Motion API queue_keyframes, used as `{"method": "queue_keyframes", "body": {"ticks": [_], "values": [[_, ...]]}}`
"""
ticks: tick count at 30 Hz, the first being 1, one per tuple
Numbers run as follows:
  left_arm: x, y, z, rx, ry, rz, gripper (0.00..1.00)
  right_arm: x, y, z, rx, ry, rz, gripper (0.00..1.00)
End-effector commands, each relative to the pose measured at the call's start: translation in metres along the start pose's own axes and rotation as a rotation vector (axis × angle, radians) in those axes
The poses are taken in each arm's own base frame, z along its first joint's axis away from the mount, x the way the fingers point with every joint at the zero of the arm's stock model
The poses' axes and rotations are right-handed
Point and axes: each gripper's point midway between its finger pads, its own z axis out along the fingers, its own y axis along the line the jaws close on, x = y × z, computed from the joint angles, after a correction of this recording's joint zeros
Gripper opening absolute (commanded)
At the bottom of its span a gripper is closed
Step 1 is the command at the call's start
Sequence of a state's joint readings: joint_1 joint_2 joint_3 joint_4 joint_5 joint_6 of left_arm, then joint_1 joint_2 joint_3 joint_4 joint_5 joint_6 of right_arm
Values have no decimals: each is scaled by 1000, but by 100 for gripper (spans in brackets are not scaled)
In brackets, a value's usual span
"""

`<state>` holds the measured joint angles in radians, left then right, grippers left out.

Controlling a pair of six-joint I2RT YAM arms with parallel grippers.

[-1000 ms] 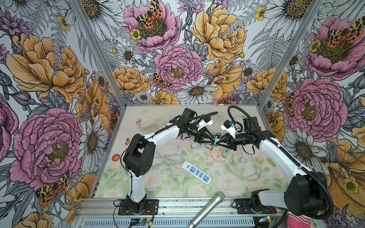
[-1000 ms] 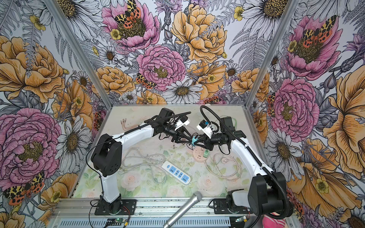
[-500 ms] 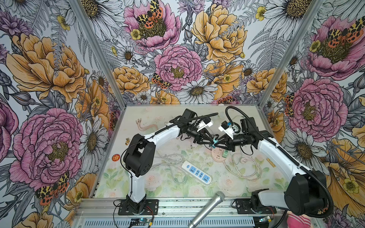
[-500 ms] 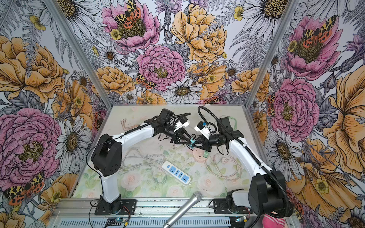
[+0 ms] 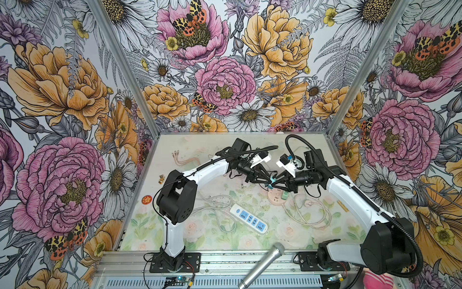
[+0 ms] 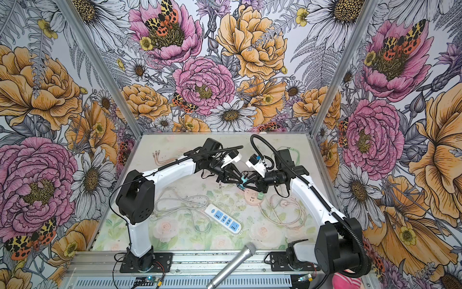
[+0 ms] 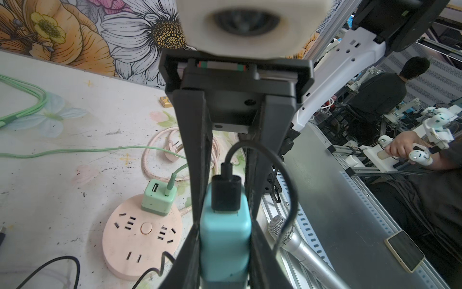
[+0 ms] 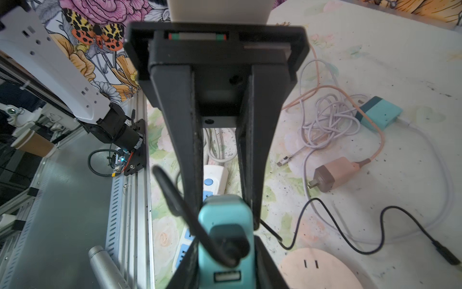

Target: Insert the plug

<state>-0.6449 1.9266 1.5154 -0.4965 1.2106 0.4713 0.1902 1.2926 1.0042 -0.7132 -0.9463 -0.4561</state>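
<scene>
While both arms reach in over the round pink socket (image 5: 275, 199), the left arm (image 5: 207, 170) runs its white link from the shoulder toward the socket w/ the wrist tipped down. The right arm (image 5: 350, 195) mirrors it from the other side, so the wrists face each other above the socket in both top views. Vs a sec ago the right arm's wrist and its cable loop (image 5: 290, 140) sit a bit closer to the left arm; the meeting point above the socket is approx. the same.

Of the tools, the left gripper (image 7: 225, 222) is narrow, fingers pressed on two opposite sides of the teal charger (image 7: 225, 240), holding it. From the opposite end the right gripper (image 8: 226, 239) flanks the same charger; can't tell whether its fingers press or just stand alongside.

That teal charger hangs in the air above the socket, clear of it: rounded block, prongs hidden, one free USB port on its end. At the socket's rim a green charger (image 7: 157, 197) sits plugged in. Seated in the teal charger's end is a black USB plug (image 7: 226, 192) w/ a thin black cable (image 7: 287, 175).
</scene>
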Motion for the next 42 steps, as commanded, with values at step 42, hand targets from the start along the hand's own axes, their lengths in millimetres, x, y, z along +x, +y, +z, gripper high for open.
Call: {"method": "queue_keyframes", "body": {"ticks": [42], "values": [[-111,35,-48,-448,-577,51,7,-100,-21,-56,174,-607,61,49]]}}
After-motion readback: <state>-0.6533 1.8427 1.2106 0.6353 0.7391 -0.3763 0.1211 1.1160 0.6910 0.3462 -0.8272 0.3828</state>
